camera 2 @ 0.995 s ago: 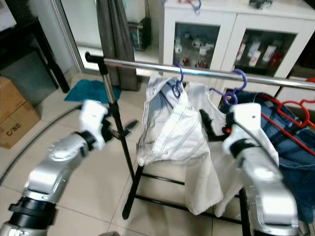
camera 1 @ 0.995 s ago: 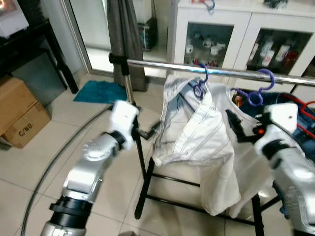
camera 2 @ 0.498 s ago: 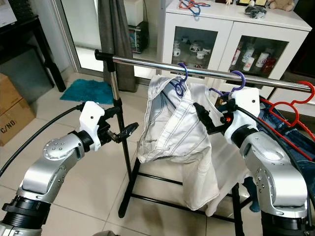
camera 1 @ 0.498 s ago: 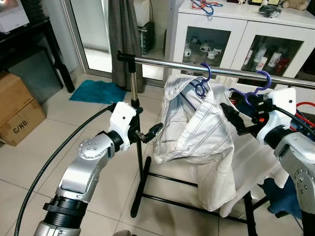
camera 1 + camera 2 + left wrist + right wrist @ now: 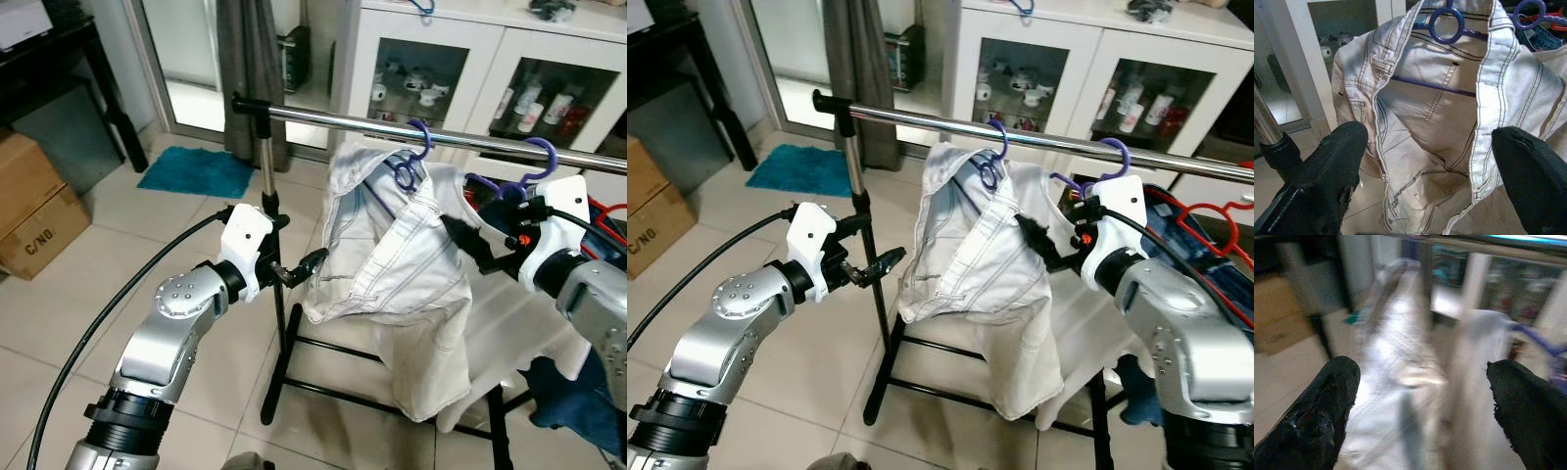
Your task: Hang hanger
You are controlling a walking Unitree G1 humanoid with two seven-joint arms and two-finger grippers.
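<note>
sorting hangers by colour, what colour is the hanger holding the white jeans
Purple. The hanger inside the white jeans shows best in the left wrist view.

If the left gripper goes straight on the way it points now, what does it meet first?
Most likely the white garment on the purple hanger: the open left gripper aims at its front. The rack's upright pole stands just beside this line, though depth is uncertain.

The purple hanger (image 5: 409,160) hangs by its hook from the metal rail (image 5: 392,131), carrying white jeans (image 5: 387,259) that hang open at the waist around it.
</note>
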